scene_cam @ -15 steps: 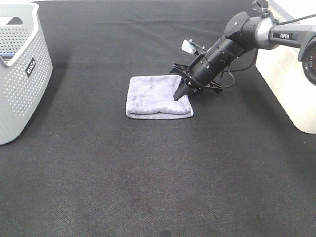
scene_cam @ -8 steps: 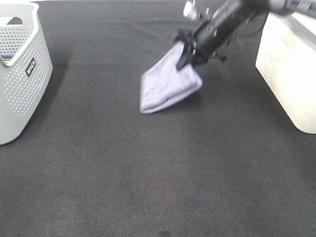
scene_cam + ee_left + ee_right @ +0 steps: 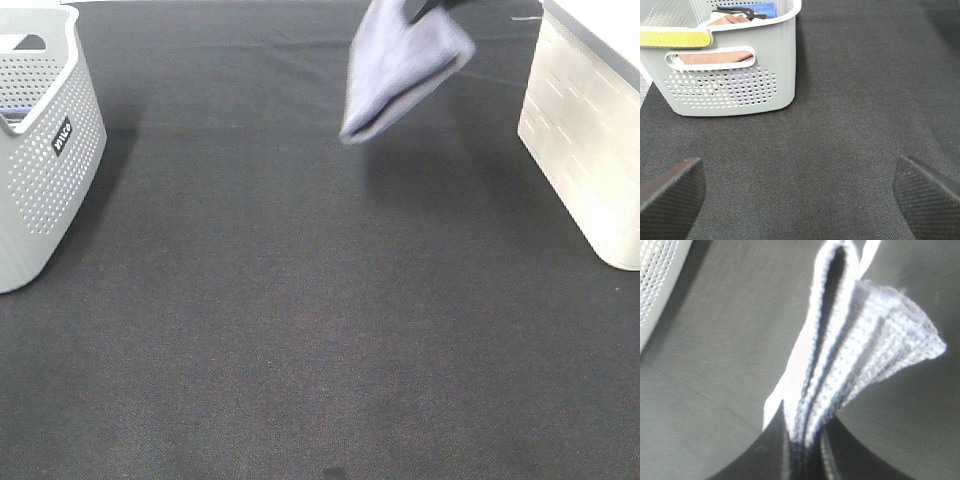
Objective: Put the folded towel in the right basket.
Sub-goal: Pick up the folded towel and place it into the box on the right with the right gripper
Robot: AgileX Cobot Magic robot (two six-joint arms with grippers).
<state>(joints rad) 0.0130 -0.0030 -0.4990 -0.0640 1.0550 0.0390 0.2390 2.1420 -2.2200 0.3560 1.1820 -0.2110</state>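
Note:
The folded towel point(image 3: 400, 70), pale lavender, hangs in the air near the top edge of the high view, tilted, to the left of the right basket point(image 3: 585, 150), a white ribbed bin at the right edge. My right gripper point(image 3: 425, 8) barely shows at the top edge and is shut on the towel's upper corner. In the right wrist view the towel point(image 3: 850, 350) hangs in folds from the closed gripper point(image 3: 802, 452). My left gripper point(image 3: 800, 192) is open and empty, high over the black mat; it is out of the high view.
A grey perforated basket point(image 3: 40, 150) stands at the left edge. In the left wrist view this basket point(image 3: 740, 85) holds cloths and other items. Black mat point(image 3: 300, 320) covers the table.
My right gripper has lifted the towel off the mat and carried it up and to the right, toward the white basket. The left arm has not visibly moved.

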